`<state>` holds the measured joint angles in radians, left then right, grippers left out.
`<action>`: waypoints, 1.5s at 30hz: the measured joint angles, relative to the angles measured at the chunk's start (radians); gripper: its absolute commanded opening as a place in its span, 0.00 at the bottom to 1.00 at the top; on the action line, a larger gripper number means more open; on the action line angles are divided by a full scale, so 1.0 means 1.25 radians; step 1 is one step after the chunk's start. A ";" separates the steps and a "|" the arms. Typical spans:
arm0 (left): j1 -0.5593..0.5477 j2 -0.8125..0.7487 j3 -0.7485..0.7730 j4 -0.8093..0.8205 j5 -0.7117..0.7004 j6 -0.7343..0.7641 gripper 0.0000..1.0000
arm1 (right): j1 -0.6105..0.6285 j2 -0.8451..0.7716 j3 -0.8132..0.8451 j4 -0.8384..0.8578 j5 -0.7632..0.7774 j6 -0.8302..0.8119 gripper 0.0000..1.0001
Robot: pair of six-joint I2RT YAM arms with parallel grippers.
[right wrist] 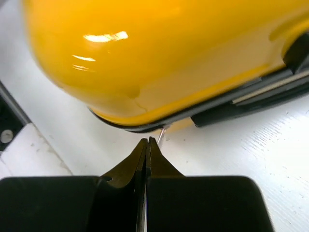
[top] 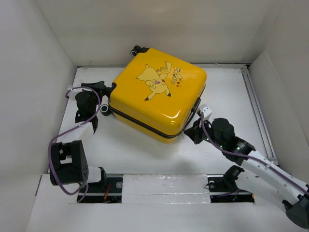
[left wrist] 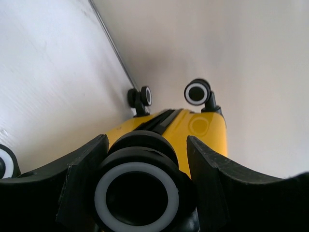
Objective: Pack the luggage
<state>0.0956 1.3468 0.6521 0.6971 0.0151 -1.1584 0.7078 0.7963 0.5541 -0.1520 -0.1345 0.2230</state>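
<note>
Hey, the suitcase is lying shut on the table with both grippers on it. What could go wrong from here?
1. The right gripper seems to pinch only a thin sliver of the zipper pull at its very tips, so the pull could slip out once tugged.
2. The left gripper steadies the suitcase by one wheel alone, so the glossy case might swivel or slide on the table when the zipper is pulled.

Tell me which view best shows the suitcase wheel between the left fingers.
Left wrist: the wheel fills the foreground, white ring facing the camera, left fingers either side. Top external: the left arm covers that corner of the yellow suitcase, wheel hard to pick out. Right wrist: only shell and zipper trim, no wheel.
</note>
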 measured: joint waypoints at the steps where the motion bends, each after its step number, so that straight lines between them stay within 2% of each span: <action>1: -0.003 -0.001 0.004 -0.014 0.015 0.000 0.00 | 0.000 -0.025 0.000 -0.009 0.000 0.005 0.00; 4: -0.009 -0.006 0.011 -0.035 0.047 -0.002 0.00 | -0.001 -0.072 -0.002 -0.013 0.000 0.027 0.00; 8: -0.010 -0.031 0.011 -0.064 0.056 0.003 0.00 | -0.001 -0.045 -0.031 0.008 -0.012 0.048 0.01; 10: -0.010 -0.039 0.008 -0.064 0.056 0.006 0.00 | -0.001 -0.017 -0.047 0.005 -0.015 0.055 0.21; 11: -0.008 -0.040 0.004 -0.064 0.057 0.007 0.00 | -0.001 -0.013 -0.059 0.003 -0.012 0.058 0.40; 13: -0.006 -0.038 -0.007 -0.060 0.057 0.007 0.00 | -0.001 -0.020 -0.077 0.002 0.001 0.060 0.48; 21: 0.001 0.021 -0.012 -0.035 0.074 0.001 0.00 | -0.001 0.034 -0.085 0.090 0.034 0.034 0.51; 30: 0.004 0.070 0.055 -0.056 0.082 0.005 0.00 | -0.011 0.151 -0.091 0.197 0.005 -0.020 0.47; 31: 0.003 0.074 0.062 -0.060 0.083 0.008 0.00 | -0.013 0.154 -0.094 0.209 0.002 -0.025 0.42; 32: 0.003 0.075 0.067 -0.063 0.083 0.010 0.00 | -0.015 0.156 -0.100 0.223 -0.001 -0.031 0.29; 34: 0.003 0.075 0.069 -0.065 0.082 0.014 0.00 | -0.025 0.164 -0.110 0.251 -0.003 -0.040 0.21; 35: 0.003 0.076 0.069 -0.065 0.081 0.015 0.00 | -0.033 0.170 -0.114 0.264 -0.006 -0.042 0.09; 37: 0.003 0.082 0.069 -0.065 0.081 0.016 0.00 | -0.038 0.184 -0.117 0.285 -0.014 -0.045 0.00; 42: 0.003 0.104 0.072 -0.047 0.084 0.015 0.00 | -0.034 0.181 -0.138 0.323 -0.039 -0.044 0.00; 45: 0.003 0.118 0.078 -0.038 0.082 0.014 0.00 | 0.005 0.145 -0.150 0.319 -0.040 -0.031 0.00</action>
<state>0.0994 1.4944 0.7490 0.6491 0.1177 -1.1408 0.7147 0.9775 0.3668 0.2462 -0.1844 0.1841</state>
